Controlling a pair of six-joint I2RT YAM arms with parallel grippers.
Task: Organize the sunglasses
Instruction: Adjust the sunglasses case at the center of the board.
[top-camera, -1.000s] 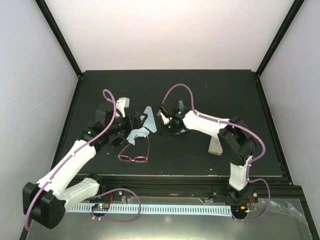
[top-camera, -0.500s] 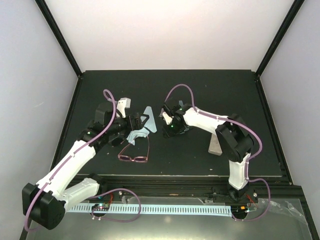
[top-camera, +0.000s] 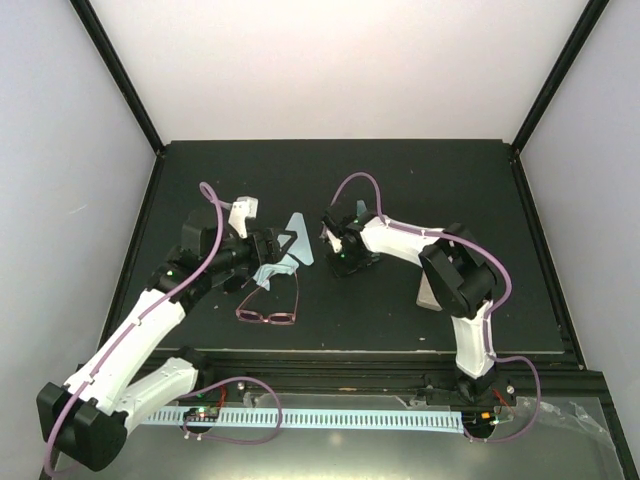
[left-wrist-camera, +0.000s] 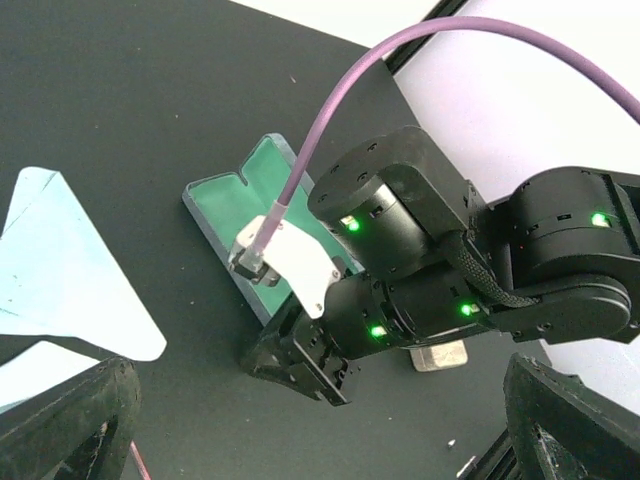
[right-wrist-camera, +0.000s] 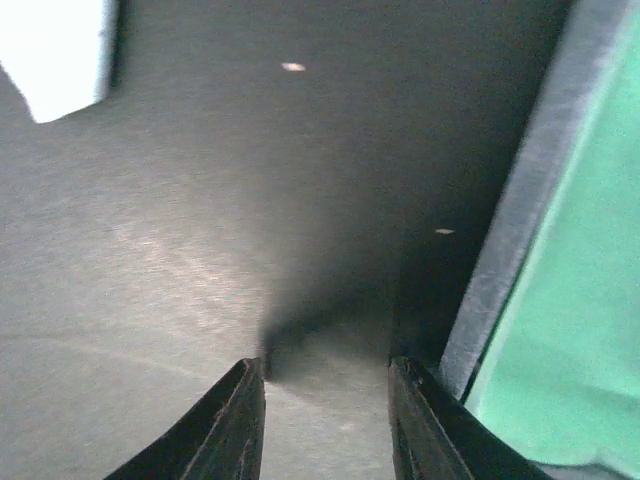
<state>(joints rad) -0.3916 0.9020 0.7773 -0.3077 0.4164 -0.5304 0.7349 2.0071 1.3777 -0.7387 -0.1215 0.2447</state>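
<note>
Dark surface (top-camera: 420, 190) inside white walls; pink-maroon sunglasses (top-camera: 268, 313) lie on it at 6 o'clock from left end effector (top-camera: 283, 243), which gapes wide, empty. Right end effector (right-wrist-camera: 325, 385) is partly open with nothing between, tips seemingly touching surface. Green-lined case (right-wrist-camera: 560, 300) sits at its 3 o'clock.
</note>
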